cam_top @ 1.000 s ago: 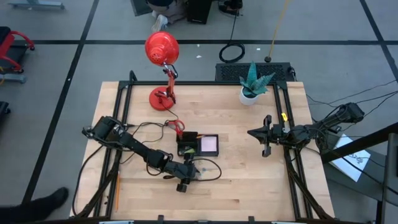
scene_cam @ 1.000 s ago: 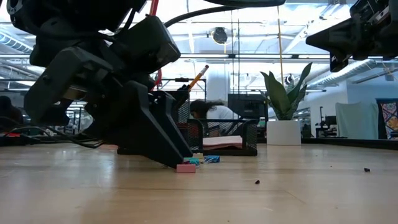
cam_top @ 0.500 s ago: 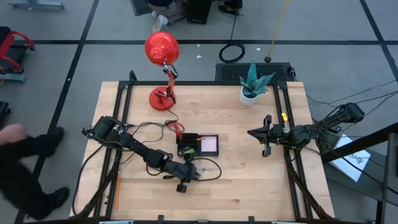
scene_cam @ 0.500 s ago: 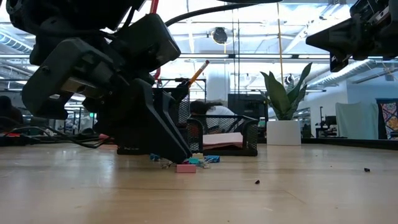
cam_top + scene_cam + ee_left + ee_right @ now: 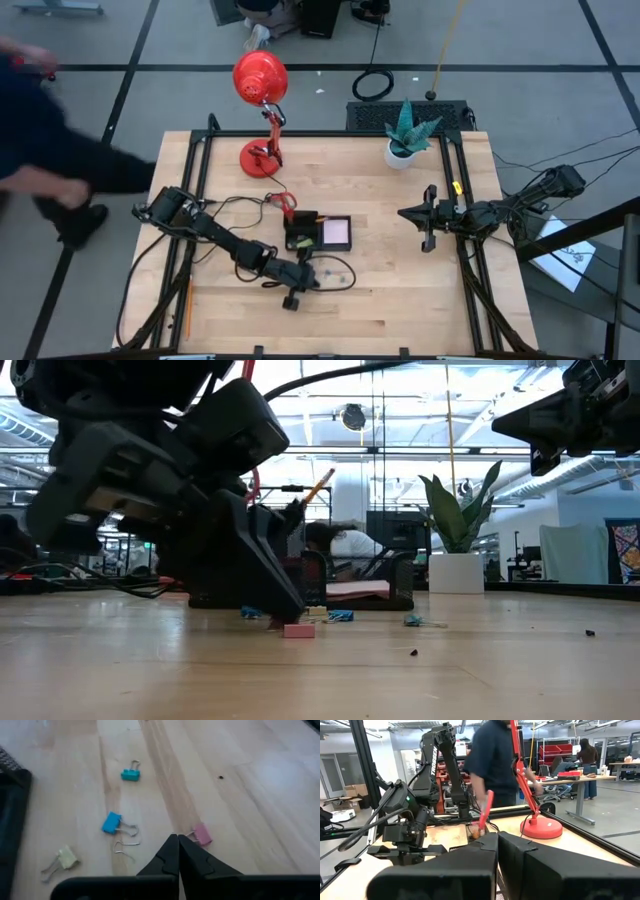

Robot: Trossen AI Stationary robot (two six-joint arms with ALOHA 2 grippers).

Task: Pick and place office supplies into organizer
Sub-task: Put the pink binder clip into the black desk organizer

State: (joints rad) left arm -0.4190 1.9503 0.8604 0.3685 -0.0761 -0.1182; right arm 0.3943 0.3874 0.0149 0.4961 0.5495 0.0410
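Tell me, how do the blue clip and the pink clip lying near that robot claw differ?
In the left wrist view, the blue clip lies off to one side of the shut left gripper, while the pink clip lies right beside its fingertips. The blue clip's wire handles show plainly; the pink clip's barely show. Both are small binder clips lying loose on the wooden table.

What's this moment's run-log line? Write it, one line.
left gripper: fingers shut, low over table | pink clip: lying beside it | blue clips: on table | right gripper: shut, waiting, table's right

Pale wood-plank table (image 5: 260,785), black wire-mesh organizer (image 5: 370,575)
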